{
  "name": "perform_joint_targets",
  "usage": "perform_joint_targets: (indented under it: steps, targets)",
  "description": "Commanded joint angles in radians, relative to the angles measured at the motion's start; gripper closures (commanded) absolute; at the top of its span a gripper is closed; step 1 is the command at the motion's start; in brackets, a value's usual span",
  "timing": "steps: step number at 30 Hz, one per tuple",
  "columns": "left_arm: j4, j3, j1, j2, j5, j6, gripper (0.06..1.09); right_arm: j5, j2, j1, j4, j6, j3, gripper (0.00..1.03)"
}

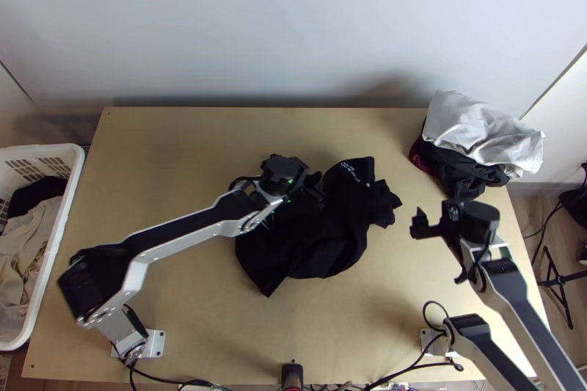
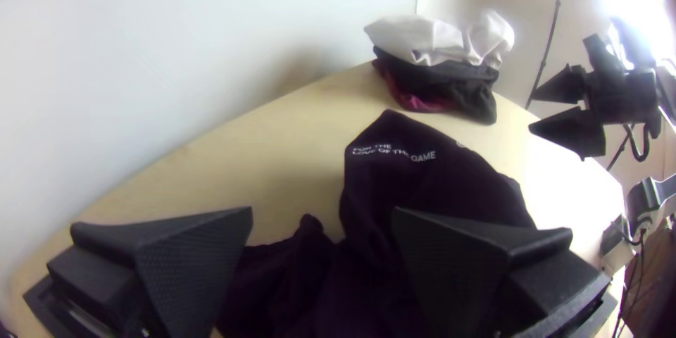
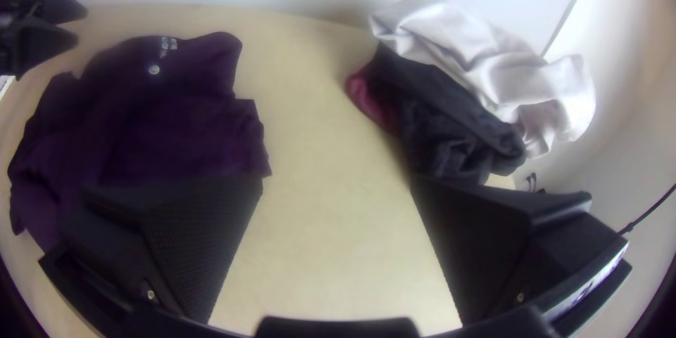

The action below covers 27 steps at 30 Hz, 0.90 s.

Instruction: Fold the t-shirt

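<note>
On the table: t-shirt [image 1: 330, 237], bunched.
Left gripper [image 1: 316, 187]: held over it — fingers parted.
Right gripper [image 1: 419, 222]: held aside — fingers parted.

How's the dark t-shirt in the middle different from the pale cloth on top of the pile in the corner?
The t-shirt is very dark, while the pale cloth is whitish grey. The t-shirt lies on the table; the pale cloth rests on darker clothes at the far right corner. The t-shirt shows small white lettering; the pale cloth shows none. Both are rumpled, neither neatly folded.
</note>
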Motion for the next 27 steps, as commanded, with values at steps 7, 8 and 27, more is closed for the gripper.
perform_joint_targets:
  steps: [7, 8, 27]
  targets:
    - [-0.095, -0.115, 0.089, -0.213, 0.009, -0.053, 0.12, -0.106, 0.439, 0.043, 0.098, 0.082, 0.13, 0.05]
    - [-0.096, -0.126, 0.095, -0.227, 0.009, -0.055, 0.13, -0.107, 0.463, 0.06, 0.098, 0.082, 0.138, 0.05]
    - [-0.098, -0.256, 0.16, -0.343, 0.008, -0.072, 0.12, -0.208, 0.629, 0.126, -0.027, 0.117, 0.251, 0.05]
